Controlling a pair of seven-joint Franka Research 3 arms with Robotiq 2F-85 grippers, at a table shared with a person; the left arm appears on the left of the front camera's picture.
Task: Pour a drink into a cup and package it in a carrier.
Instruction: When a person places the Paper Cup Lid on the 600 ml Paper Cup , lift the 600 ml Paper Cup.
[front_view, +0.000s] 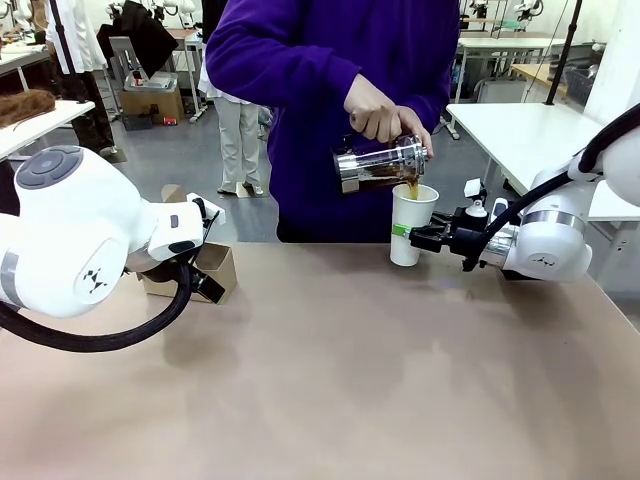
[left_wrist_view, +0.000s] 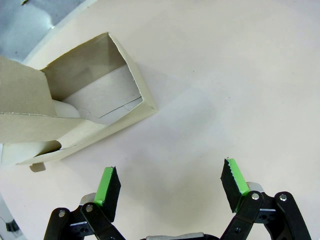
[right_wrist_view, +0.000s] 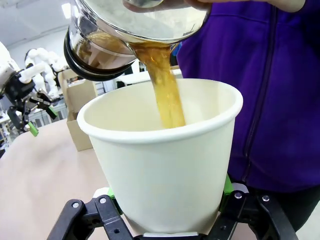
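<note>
A person's hand (front_view: 378, 112) tilts a clear glass press jug (front_view: 380, 165) and the brown drink (right_wrist_view: 167, 95) streams into the tall white paper cup (front_view: 412, 222). The cup stands on the table's far side. My right gripper (front_view: 408, 233) is shut on its lower part, with green pads on both sides of the cup (right_wrist_view: 165, 170). At the left, my left gripper (left_wrist_view: 170, 167) stands open with nothing between its fingers. It hovers over the table just beside the brown cardboard carrier (left_wrist_view: 95, 100), not touching it.
The person in a purple top (front_view: 330, 60) stands at the far edge behind the cup. Bare tan tabletop (front_view: 330, 380) spreads across the middle and front. My left arm's white body (front_view: 80, 235) partly covers the carrier (front_view: 218, 265).
</note>
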